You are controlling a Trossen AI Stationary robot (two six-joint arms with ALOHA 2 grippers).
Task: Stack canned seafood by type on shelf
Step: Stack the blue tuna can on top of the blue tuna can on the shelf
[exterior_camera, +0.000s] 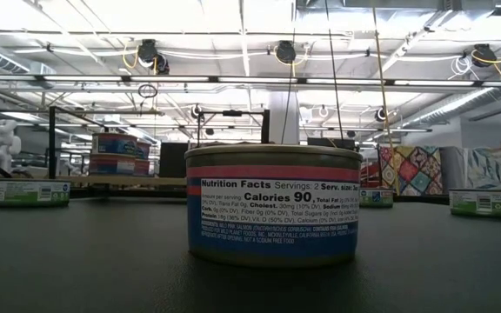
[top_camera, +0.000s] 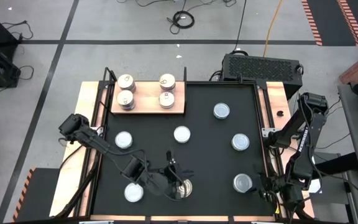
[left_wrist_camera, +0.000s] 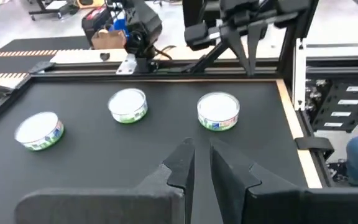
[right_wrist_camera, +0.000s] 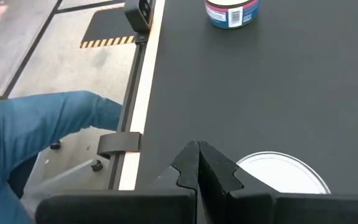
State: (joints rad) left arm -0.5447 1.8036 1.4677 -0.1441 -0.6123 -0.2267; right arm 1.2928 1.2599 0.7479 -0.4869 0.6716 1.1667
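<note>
The left arm's wrist is covering part of a can point(top_camera: 186, 188); the same can point(right_wrist_camera: 284, 173) is being cut off by the right wrist view's edge.

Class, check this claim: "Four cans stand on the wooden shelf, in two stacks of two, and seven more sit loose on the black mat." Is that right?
Not quite. The high view shows four separate spots on the shelf, two side by side at each end, such as one can, not two stacks of two. How high each spot is stacked cannot be told from above. Seven more cans do sit loose on the mat.
</note>
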